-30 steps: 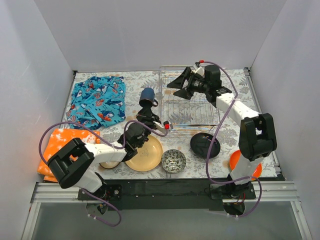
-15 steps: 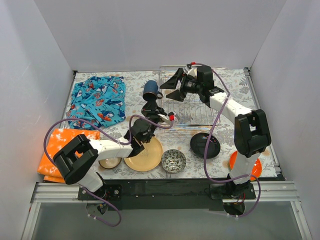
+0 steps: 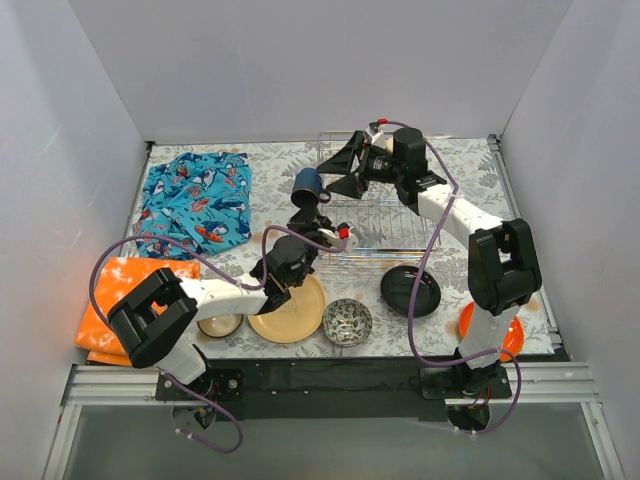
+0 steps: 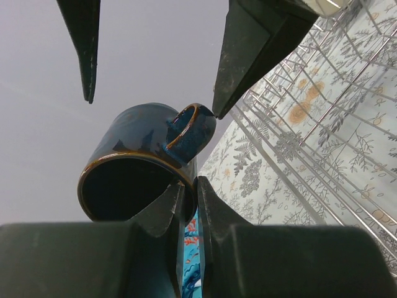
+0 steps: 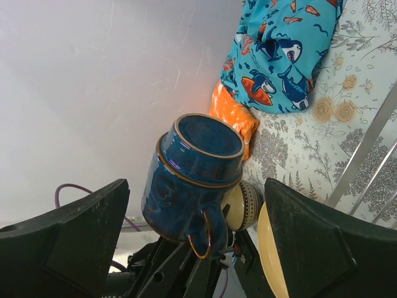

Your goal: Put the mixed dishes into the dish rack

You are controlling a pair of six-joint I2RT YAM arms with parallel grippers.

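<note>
Plain walls [image 3: 100, 90] box in a floral-covered desk [image 3: 260, 165].

Top view: dish rack [image 3: 385, 228] sits just right of centre, and no dish shows in it, though the right arm hides part. Left end effector [image 3: 304, 202] holds the dark blue mug [image 3: 307, 184] up just left of the rack. Right end effector [image 3: 338, 172] is spread wide beside the mug. On the desk, near side: tan-yellow plate [image 3: 290, 312], grey patterned bowl [image 3: 347, 322], black plate [image 3: 410, 290], beige cup [image 3: 220, 325], and orange plate [image 3: 468, 322] partly under the right arm. Blue patterned cloth [image 3: 195, 200] and orange cloth [image 3: 115, 300] lie at left.

Left wrist view: left end effector [image 4: 189, 192] is clamped on the mug [image 4: 142, 155] rim, mug tilted, handle up. The right fingers flank it from above, one tip close to the handle; contact unclear. Rack [image 4: 310, 124] is at right.

Right wrist view: mug [image 5: 192, 167] sits base-up between the open right end effector [image 5: 195, 186] fingers, not gripped by them.

Progress: looks very early. Nothing is loaded, the mug is mid-air, probably a handover, and every other dish remains to load.
</note>
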